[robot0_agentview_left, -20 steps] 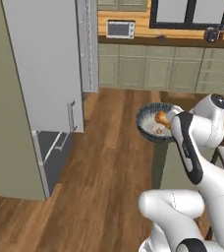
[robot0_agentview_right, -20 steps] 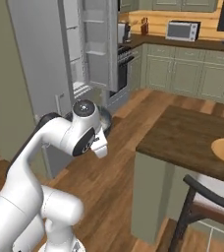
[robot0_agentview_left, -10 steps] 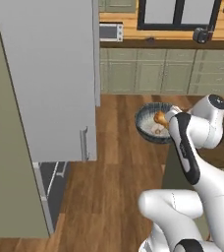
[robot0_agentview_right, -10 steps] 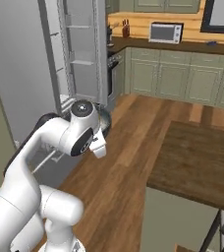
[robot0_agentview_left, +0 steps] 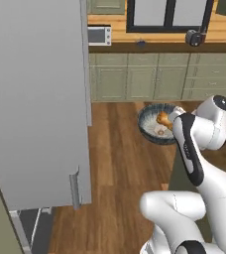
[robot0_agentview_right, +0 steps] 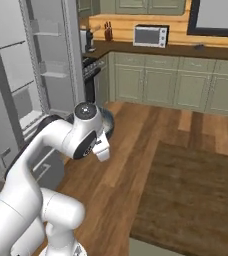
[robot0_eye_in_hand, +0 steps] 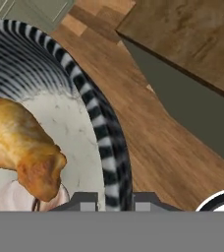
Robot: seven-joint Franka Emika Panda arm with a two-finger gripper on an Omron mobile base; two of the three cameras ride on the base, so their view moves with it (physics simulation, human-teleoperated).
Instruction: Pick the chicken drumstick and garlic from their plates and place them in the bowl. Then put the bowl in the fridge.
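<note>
Across the left of the left base view stands the fridge [robot0_agentview_left: 35, 99], its thick grey door swung wide at nine o'clock; in the right base view its pale shelves [robot0_agentview_right: 48, 75] show at ten o'clock. Out over the wooden floor [robot0_agentview_left: 115, 149], the arm carries the bowl [robot0_agentview_left: 152, 130], which sits at about three o'clock from the picture's middle in the left base view. The gripper [robot0_eye_in_hand: 113, 199] has its jaws pinching the bowl's striped rim, one fingertip inside and one outside, at six o'clock in the hand view.

Inside the bowl, the chicken drumstick [robot0_eye_in_hand: 20, 147] lies at nine o'clock in the hand view, and the garlic [robot0_eye_in_hand: 20, 197] peeps out pale beneath it at seven o'clock. Both foods are already in the bowl, so by my reading the step in hand is carrying the bowl to the fridge.

To do it well, I would keep the bowl level, since a rim grip lets it tip. Swing wide of the door's edge, approach a shelf squarely, and set the bowl fully on before letting go.
</note>
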